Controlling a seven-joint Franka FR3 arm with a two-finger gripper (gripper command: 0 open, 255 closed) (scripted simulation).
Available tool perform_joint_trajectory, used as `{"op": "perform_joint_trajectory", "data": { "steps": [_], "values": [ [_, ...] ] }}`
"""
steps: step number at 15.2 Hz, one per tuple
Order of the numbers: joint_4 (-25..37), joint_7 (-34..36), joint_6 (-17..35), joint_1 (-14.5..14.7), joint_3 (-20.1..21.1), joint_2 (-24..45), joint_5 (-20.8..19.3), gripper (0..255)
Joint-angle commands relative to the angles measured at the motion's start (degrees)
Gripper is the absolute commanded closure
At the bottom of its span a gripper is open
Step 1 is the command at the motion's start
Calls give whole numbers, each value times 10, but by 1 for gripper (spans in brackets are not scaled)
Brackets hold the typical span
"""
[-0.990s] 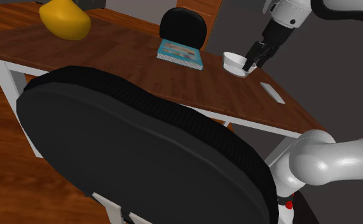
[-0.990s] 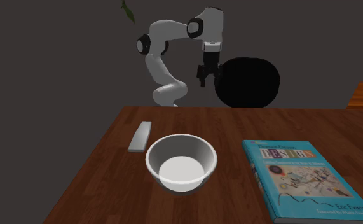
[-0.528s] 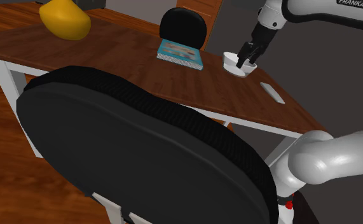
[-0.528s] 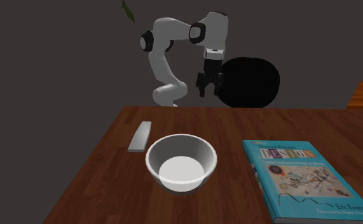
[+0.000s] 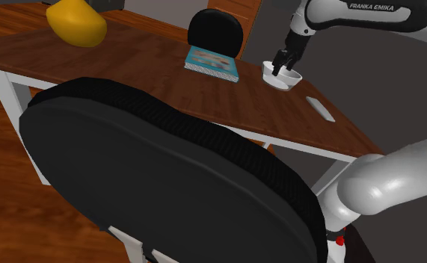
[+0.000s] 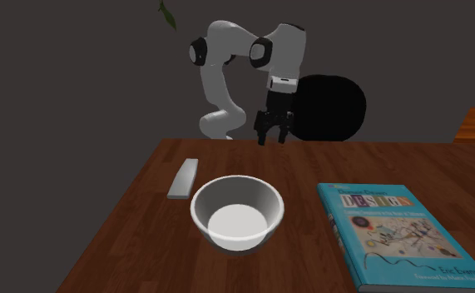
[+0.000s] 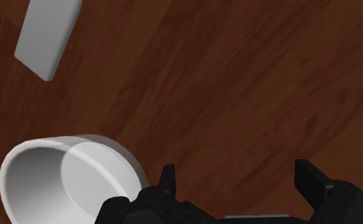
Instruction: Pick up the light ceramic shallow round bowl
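Observation:
A light shallow round bowl (image 5: 283, 75) (image 6: 236, 212) stands upright on the brown wooden table (image 5: 129, 67) near its right end in the shoulder view. My black gripper (image 5: 280, 69) (image 6: 272, 138) hangs just above the table with its fingers apart and nothing between them. In the wrist view the bowl (image 7: 65, 181) lies off to one side of the gripper (image 7: 238, 183), outside the nearer finger (image 7: 168, 179), and bare wood shows in the gap. In the second exterior view the gripper is beyond the bowl, toward the table's far edge.
A blue book (image 5: 212, 63) (image 6: 398, 233) lies beside the bowl. A flat grey slab (image 5: 320, 108) (image 6: 183, 178) (image 7: 48, 32) lies on its other side. A yellow object (image 5: 75, 24) sits far left. A large black chair back (image 5: 167, 172) fills the shoulder view's foreground.
The gripper has come down toward the table and shifted to the shoulder view's left, still off to one side of the bowl. Its fingers stay apart. The bowl has not moved.

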Motion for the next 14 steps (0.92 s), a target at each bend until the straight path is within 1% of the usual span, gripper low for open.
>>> {"op": "perform_joint_trajectory", "data": {
  "steps": [1, 7, 12, 14],
  "values": [
    [22, -13, 13, -6, -10, 34, -10, 0],
    [117, -56, 39, -23, -40, 150, -26, 0],
    [216, -93, 49, -40, -60, 251, -28, 0],
    [201, -88, 63, -40, -60, 251, -29, 0]
  ]
}}
